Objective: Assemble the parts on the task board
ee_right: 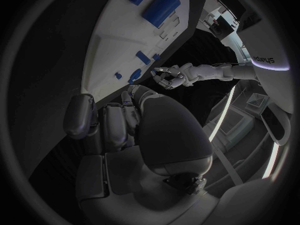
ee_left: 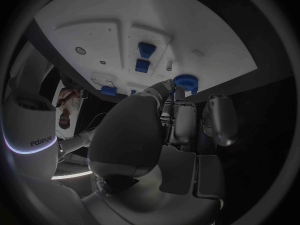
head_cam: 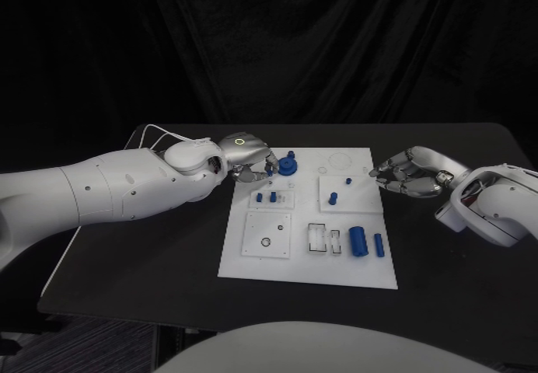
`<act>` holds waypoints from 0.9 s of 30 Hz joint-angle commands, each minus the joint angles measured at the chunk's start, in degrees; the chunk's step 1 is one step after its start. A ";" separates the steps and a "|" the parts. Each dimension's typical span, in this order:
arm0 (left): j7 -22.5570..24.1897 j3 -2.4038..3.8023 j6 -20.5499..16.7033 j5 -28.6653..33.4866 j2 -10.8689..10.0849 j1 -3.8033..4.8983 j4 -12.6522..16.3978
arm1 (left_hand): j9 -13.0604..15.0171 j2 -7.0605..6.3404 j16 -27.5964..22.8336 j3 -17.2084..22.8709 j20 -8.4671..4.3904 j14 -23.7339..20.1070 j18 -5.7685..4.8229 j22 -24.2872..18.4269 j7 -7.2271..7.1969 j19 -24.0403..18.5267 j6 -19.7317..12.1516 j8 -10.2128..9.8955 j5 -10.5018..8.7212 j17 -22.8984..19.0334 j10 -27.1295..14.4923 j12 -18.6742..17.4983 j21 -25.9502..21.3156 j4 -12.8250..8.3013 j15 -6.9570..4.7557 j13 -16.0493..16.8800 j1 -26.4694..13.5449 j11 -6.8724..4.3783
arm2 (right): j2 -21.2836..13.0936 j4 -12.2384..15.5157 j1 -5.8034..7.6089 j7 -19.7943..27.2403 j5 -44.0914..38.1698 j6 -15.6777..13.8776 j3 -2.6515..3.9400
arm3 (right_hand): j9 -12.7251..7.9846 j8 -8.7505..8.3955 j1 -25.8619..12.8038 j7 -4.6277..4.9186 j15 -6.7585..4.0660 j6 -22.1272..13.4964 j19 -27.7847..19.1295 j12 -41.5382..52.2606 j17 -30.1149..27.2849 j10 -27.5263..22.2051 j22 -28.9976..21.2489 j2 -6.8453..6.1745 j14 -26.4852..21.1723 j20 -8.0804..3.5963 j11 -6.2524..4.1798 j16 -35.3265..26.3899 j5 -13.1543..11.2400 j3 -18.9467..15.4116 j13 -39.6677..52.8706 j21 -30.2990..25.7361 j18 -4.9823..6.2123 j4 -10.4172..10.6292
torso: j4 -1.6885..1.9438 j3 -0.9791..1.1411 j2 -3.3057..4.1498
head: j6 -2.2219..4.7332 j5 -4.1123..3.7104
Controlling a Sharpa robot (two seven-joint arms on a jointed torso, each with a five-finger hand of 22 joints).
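The task board (head_cam: 256, 260) is a white plate lying in the middle of the black table (head_cam: 134, 264), with its long sides running from near to far. The left hand (head_cam: 249, 161) is positioned at the far left corner of the board, fingers closed on a small blue piece just left of a round blue part (head_cam: 287, 166) standing there. The right hand (head_cam: 406, 174) lies just beside the right edge of the board at its far end, fingers curled inward with nothing visible in them. Two small blue pegs (head_cam: 267, 197) stand on the left side of the board, nearer than the round part. Two further small blue pieces (head_cam: 340, 192) stand on a raised square plate on the right side. In the near right area, a large blue cylinder (head_cam: 358, 241) lies on its side, with a slimmer blue bar (head_cam: 378, 245) just to its right. Two rectangular outlined slots (head_cam: 325, 238) lie just left of the cylinder. A square plate with a small ring (head_cam: 266, 242) occupies the near left area.
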 commanded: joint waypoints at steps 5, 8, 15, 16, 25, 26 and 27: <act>-0.62 0.04 2.04 -0.19 0.94 -0.35 -0.95 | -0.18 0.02 -0.40 0.09 -0.03 -0.48 0.73 8.80 0.04 -0.13 -0.38 -0.55 -0.38 -0.30 0.41 -0.48 -0.45 -0.25 -0.01 -0.23 -0.61 0.28 | 0.04 0.08 -0.17 -0.67 0.02 0.06 0.03 | -0.08 0.06 -0.41 0.20 0.09 0.08 0.06 -0.07 0.01 -0.09 1.96 -0.33 0.26 -0.10 0.16 -0.30 0.22 0.35 0.00 -0.23 0.92 -0.08 | -0.04 0.00 0.02 | 0.01 0.12; -0.78 0.04 2.37 -0.20 1.22 -0.47 -1.20 | -0.19 0.02 -0.43 0.10 -0.03 -0.51 0.74 8.79 0.06 -0.15 -0.40 -0.57 -0.39 -0.37 0.42 -0.51 -0.51 -0.26 0.00 -0.25 -0.61 0.30 | 0.08 0.07 -0.18 -0.66 0.02 0.08 0.03 | -0.08 0.06 -0.41 0.20 0.09 0.08 0.06 -0.07 0.01 -0.09 1.96 -0.33 0.26 -0.10 0.16 -0.30 0.22 0.35 0.00 -0.23 0.92 -0.08 | -0.03 0.01 0.03 | 0.01 0.14; -1.01 0.04 2.83 -0.20 1.48 -0.63 -1.45 | -0.20 0.03 -0.53 0.13 -0.03 -0.57 0.77 8.76 0.13 -0.20 -0.39 -0.60 -0.40 -0.52 0.47 -0.57 -0.64 -0.26 0.02 -0.31 -0.62 0.35 | 0.12 0.05 -0.19 -0.68 0.02 0.21 0.03 | -0.08 0.06 -0.41 0.20 0.09 0.08 0.06 -0.07 0.01 -0.09 1.96 -0.33 0.26 -0.10 0.16 -0.30 0.22 0.35 0.00 -0.23 0.92 -0.08 | 0.05 0.02 0.09 | 0.01 -0.07; -1.03 0.04 2.92 -0.20 1.49 -0.64 -1.46 | -0.20 0.03 -0.53 0.13 -0.03 -0.57 0.77 8.76 0.13 -0.20 -0.39 -0.60 -0.40 -0.52 0.47 -0.57 -0.64 -0.26 0.02 -0.31 -0.62 0.35 | 0.12 0.04 -0.19 -0.70 0.02 0.22 0.03 | -0.08 0.06 -0.41 0.20 0.09 0.08 0.06 -0.07 0.01 -0.09 1.96 -0.33 0.26 -0.10 0.16 -0.30 0.22 0.35 0.00 -0.23 0.92 -0.08 | 0.03 0.02 0.08 | 0.01 -0.03; -1.09 0.04 3.31 -0.20 1.59 -0.82 -1.57 | -0.23 0.06 -0.65 0.20 -0.02 -0.65 0.78 8.74 0.22 -0.24 -0.40 -0.66 -0.41 -0.69 0.59 -0.69 -0.74 -0.30 0.07 -0.42 -0.60 0.43 | 0.19 0.07 -0.19 -0.72 0.02 0.32 0.03 | -0.08 0.06 -0.41 0.20 0.09 0.08 0.06 -0.07 0.01 -0.09 1.96 -0.33 0.26 -0.10 0.16 -0.30 0.22 0.35 0.00 -0.23 0.92 -0.08 | 0.00 0.00 0.02 | 0.01 -0.03; -1.09 0.04 3.35 -0.20 1.60 -0.84 -1.58 | -0.23 0.06 -0.65 0.20 -0.02 -0.65 0.78 8.74 0.22 -0.24 -0.40 -0.66 -0.41 -0.69 0.59 -0.69 -0.74 -0.30 0.07 -0.42 -0.60 0.43 | 0.18 0.08 -0.19 -0.73 0.02 0.33 0.03 | -0.08 0.06 -0.41 0.20 0.09 0.08 0.06 -0.07 0.01 -0.09 1.96 -0.33 0.26 -0.10 0.16 -0.30 0.22 0.35 0.00 -0.23 0.92 -0.08 | 0.01 0.00 0.02 | 0.01 -0.07; -1.09 0.04 3.38 -0.20 1.60 -0.86 -1.58 | -0.23 0.06 -0.65 0.20 -0.02 -0.65 0.78 8.74 0.22 -0.24 -0.40 -0.66 -0.41 -0.69 0.59 -0.69 -0.74 -0.30 0.07 -0.42 -0.60 0.43 | 0.17 0.09 -0.19 -0.74 0.02 0.34 0.03 | -0.09 0.04 -0.40 0.20 0.09 0.05 0.06 -0.08 0.04 -0.11 1.97 -0.32 0.27 -0.10 0.15 -0.29 0.23 0.43 -0.02 -0.25 0.92 -0.15 | 0.02 0.01 0.02 | 0.01 -0.06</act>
